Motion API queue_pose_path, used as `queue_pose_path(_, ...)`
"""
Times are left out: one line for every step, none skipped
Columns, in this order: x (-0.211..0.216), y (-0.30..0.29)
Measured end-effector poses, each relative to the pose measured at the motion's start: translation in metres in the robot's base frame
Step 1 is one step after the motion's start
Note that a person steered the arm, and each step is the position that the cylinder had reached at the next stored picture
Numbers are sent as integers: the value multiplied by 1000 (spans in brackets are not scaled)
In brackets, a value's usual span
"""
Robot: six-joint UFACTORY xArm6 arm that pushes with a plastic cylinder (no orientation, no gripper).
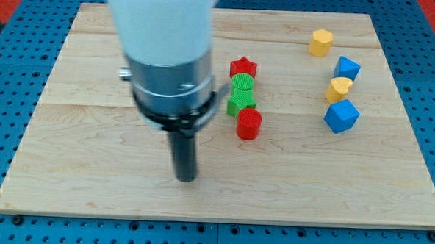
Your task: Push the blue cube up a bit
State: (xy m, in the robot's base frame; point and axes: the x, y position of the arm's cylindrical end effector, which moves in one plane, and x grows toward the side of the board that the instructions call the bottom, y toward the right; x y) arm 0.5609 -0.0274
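The blue cube sits on the right side of the wooden counter, the nearest block in a loose column there. Just beyond it, touching or nearly so, is a yellow rounded block, then a second, smaller blue block whose exact shape is hard to read, and farthest off a yellow hexagonal block.

My tip rests on the counter well to the left of all that, nearer than the middle cluster and well apart from the blue cube. There is no claw on this arm, only the plain rod, so nothing opens or closes and nothing is held.

The middle cluster runs from far to near: a red star, a green round ridged block, a green block of unclear outline, and a red cylinder, each touching the next.

As I judge it, the push has not begun. The tip must cross to the right, passing nearer than the red cylinder, settle on the near side of the blue cube, then drive it away. The yellow rounded block lies right in that path and may get shoved along.

The arm's broad pale housing hides part of the far left of the counter; whatever lies behind it cannot be seen.
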Motion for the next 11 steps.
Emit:
queue_pose_path(0,64)
queue_pose_path(11,137)
queue_pose_path(12,185)
queue_pose_path(9,211)
queue_pose_path(-1,241)
queue_pose_path(-23,238)
queue_pose_path(-48,231)
queue_pose_path(-70,229)
queue_pose_path(-86,228)
queue_pose_path(-86,227)
queue_pose_path(-81,228)
